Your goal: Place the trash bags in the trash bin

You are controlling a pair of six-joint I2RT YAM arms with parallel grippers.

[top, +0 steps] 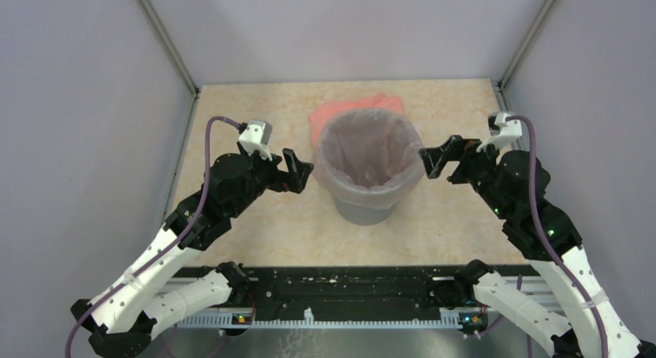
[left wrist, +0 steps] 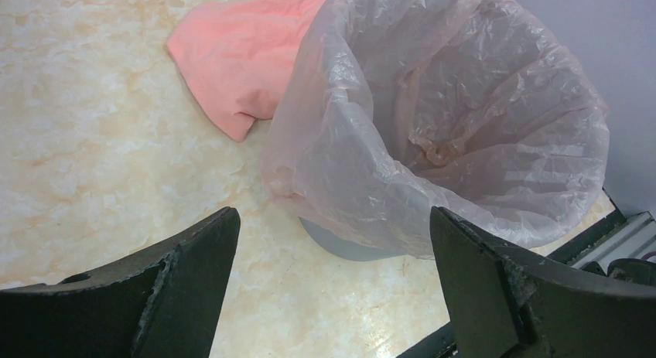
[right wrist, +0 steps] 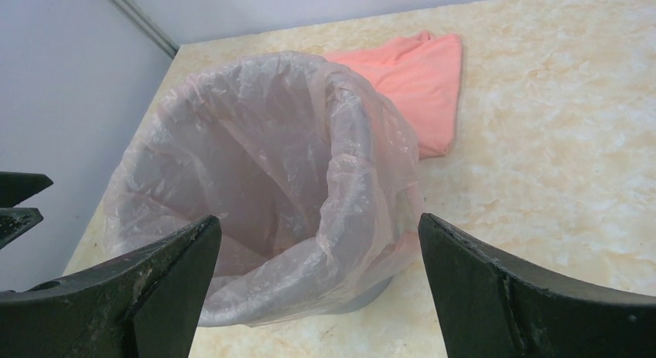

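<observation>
The see-through pale pink trash bag lines the grey trash bin at the table's middle, and its rim is folded out over the bin's mouth. The bag hangs down over most of the wall, so only the bin's grey base shows below it. My left gripper hovers open just left of the bin, apart from it. My right gripper stands open just right of the rim. In both wrist views the left gripper and right gripper hold nothing, with the bag and bin ahead.
An opaque salmon-pink folded sheet lies flat on the table behind the bin, partly hidden by it. Grey walls close in the table on the left, the right and the back. A black rail runs along the near edge.
</observation>
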